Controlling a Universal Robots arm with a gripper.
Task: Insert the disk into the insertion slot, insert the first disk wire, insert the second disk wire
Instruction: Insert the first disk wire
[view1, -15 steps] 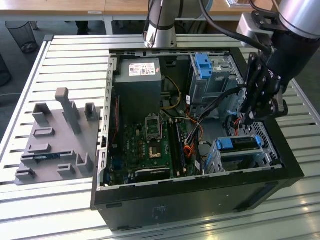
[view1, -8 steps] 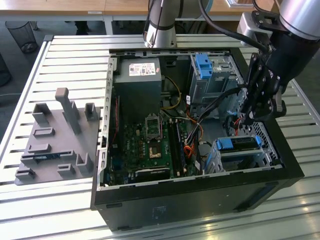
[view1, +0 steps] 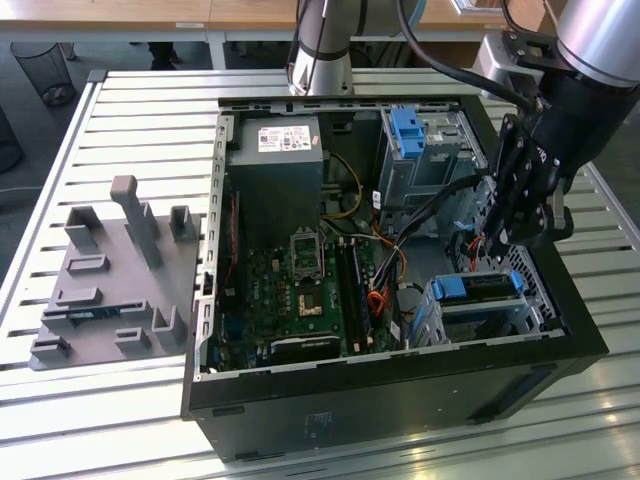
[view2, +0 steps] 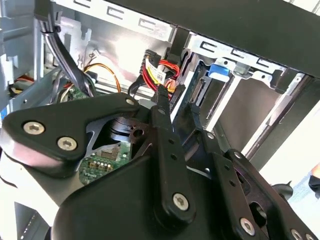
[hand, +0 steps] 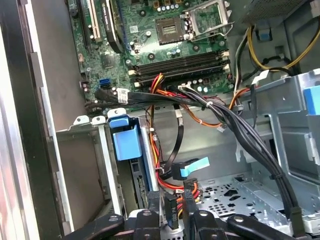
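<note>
Pinching what looks like the black plug of a disk wire, the gripper has its two black fingers drawn in close on either side of it. The low angle leaves the actual contact a little uncertain. Red, yellow and black strands rise from that plug in a tight bundle. In the second wrist view the gripper has its tips just below the same bundle.

Just beside the held plug, a blue-tabbed plug on a black cable hangs free over the perforated floor of the case.

Near the fingers, the disk sits in its blue caddy inside the insertion slot, its blue front standing up between the silver rails.

From the exterior view, the gripper reaches down inside the computer case at the exterior view's right, just above the disk, which lies seated in the insertion slot.

Behind it stands a taller cage with a blue tab. The motherboard fills the middle of the case. Well apart, at the exterior view's left, a grey fixture rests on the slatted table.
</note>
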